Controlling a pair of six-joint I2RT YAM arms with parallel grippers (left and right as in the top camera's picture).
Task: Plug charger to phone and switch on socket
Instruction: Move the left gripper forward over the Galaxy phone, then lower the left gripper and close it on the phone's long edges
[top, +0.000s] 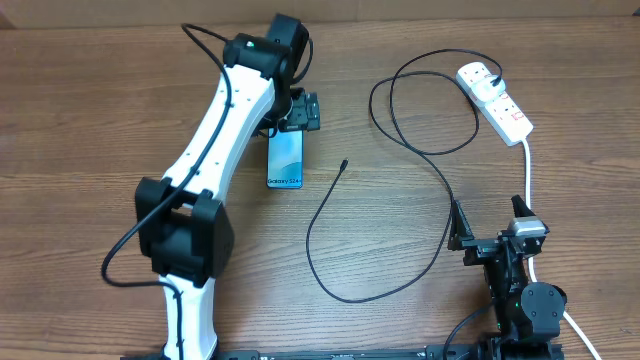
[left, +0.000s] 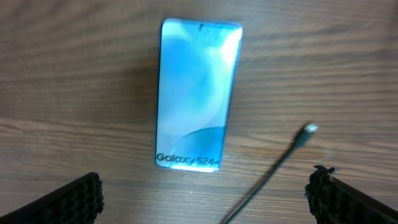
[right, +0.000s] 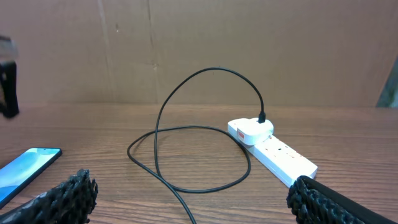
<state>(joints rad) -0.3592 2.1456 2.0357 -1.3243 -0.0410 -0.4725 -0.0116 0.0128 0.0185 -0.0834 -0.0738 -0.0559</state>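
We see phone (left: 198, 93) near charger (left: 303, 137) from left wrist, socket (right: 270, 149) too from right. Left pincer (left: 202, 190), right pincer (right: 189, 196): wide.

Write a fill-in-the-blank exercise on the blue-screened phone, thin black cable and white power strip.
1. The slim blue-screened smartphone lies on the wooden table, screen facing ___.
2. The small connector tip of the thin black charger cable lies ___ the phone, unplugged.
3. The cable's other end runs to the white plug in the white oblong ___.
4. The left gripper and right gripper both hold their jaws ___.
Missing: up; beside; power strip; open.
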